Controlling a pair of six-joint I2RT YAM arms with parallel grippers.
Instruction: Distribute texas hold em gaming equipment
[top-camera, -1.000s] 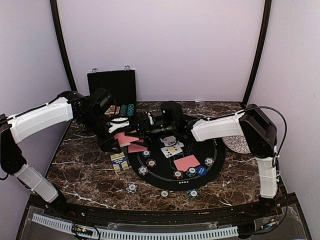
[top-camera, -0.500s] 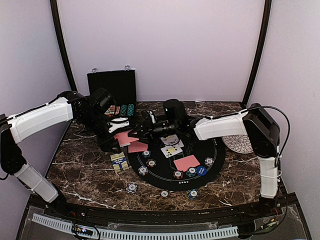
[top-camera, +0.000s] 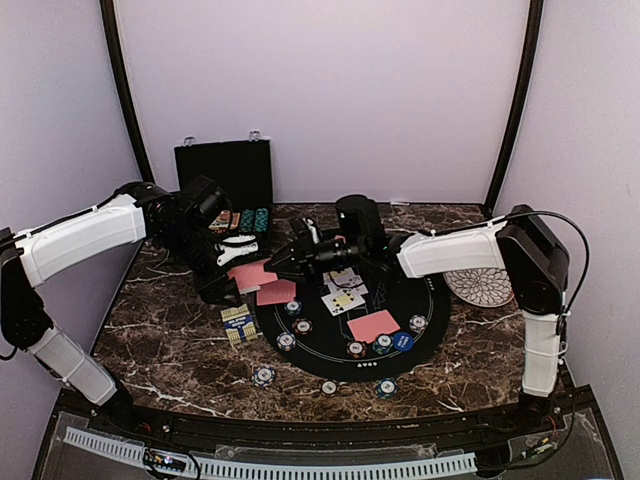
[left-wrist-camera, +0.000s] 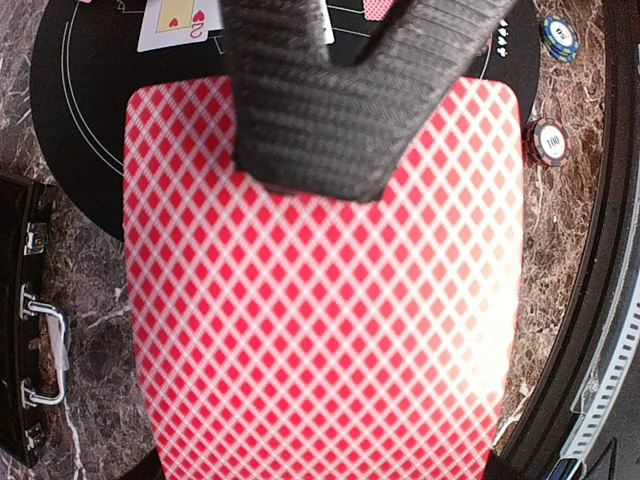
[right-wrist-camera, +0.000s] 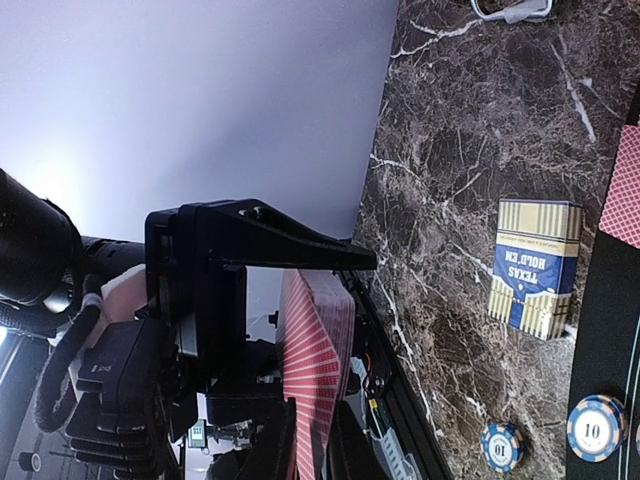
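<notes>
My left gripper (top-camera: 222, 262) is shut on a deck of red-backed cards (top-camera: 250, 273) above the table's left side. That deck (left-wrist-camera: 320, 320) fills the left wrist view and hides the left fingers. My right gripper (top-camera: 277, 260) reaches in from the right, its fingers (left-wrist-camera: 340, 100) lying over the deck's far end. In the right wrist view the deck (right-wrist-camera: 315, 360) stands edge-on and my right gripper (right-wrist-camera: 312, 450) pinches its top card. Loose red-backed cards (top-camera: 374, 325), face-up cards (top-camera: 343, 298) and striped chips (top-camera: 286, 341) lie on the round black mat (top-camera: 433, 300).
A blue and gold card box (top-camera: 238, 323) lies left of the mat. An open black case (top-camera: 224, 172) stands at the back left. A white patterned plate (top-camera: 478, 287) sits at the right. More chips (top-camera: 263, 376) lie near the front edge, and a blue disc (top-camera: 402, 341) sits on the mat.
My right gripper's jaws have narrowed onto the top card of the deck, and the right arm has shifted slightly rightward. The left arm and deck have stayed put.
</notes>
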